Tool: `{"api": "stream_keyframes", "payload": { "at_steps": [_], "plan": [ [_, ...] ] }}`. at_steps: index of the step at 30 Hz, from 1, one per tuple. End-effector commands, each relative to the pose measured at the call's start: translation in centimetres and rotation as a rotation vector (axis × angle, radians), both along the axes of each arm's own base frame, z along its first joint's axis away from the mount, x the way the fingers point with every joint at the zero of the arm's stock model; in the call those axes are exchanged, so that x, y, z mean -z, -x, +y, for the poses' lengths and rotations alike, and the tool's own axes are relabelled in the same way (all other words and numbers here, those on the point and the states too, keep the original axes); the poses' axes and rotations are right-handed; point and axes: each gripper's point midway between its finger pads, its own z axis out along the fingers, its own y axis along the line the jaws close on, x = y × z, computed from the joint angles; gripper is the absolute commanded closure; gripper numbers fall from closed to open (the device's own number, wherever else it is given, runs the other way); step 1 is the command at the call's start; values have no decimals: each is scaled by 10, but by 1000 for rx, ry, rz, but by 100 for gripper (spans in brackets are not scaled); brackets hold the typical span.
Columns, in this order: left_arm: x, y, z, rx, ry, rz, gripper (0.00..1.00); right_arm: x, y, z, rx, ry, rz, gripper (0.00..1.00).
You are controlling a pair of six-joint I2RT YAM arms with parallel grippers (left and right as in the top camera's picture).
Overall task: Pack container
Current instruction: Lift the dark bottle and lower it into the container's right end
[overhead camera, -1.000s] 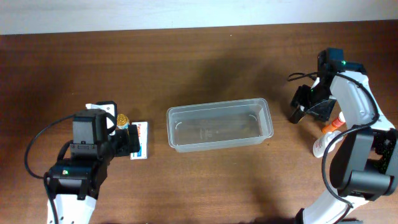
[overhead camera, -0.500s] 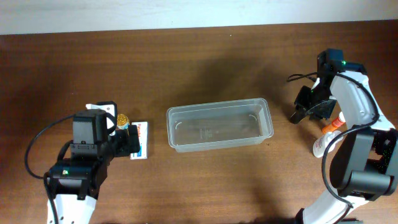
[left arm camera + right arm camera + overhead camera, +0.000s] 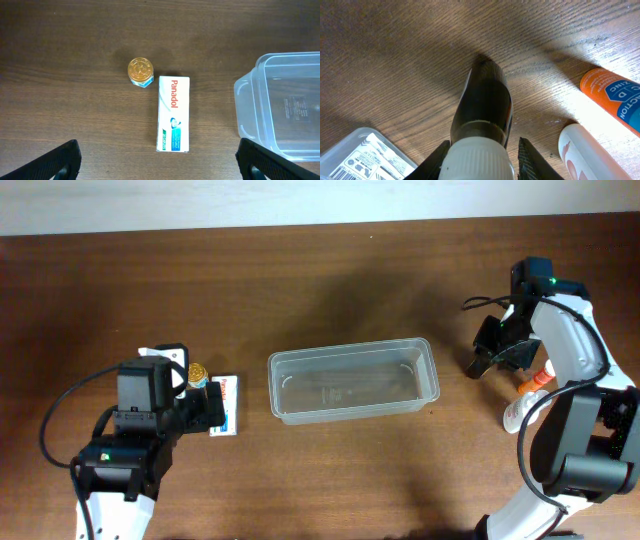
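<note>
Container (image 3: 352,383) sits empty at the middle of the counter (image 3: 320,280), its long axis running left to right between the arms. Right claw (image 3: 481,159) is closing around the white-capped end of a dark bottle (image 3: 482,100), near the container's right short end. The container lies to this claw's left, so the carry probably goes leftward over that rim. Left claw (image 3: 157,160) hangs with its fingers wide apart above a Panadol box (image 3: 173,114) and a gold-lidded jar (image 3: 140,70). The container's left end lies just beyond the box.
</note>
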Motion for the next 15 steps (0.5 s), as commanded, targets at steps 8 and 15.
{"api": "stream_keyframes", "payload": {
  "at_steps": [8,15],
  "plan": [
    [-7,-3,-2,15,5,-16,0,4,1,-4,-1,16,10,75],
    [-7,-3,-2,15,5,-16,0,-2,0,-5,-9,21,-7,79]
  ]
}}
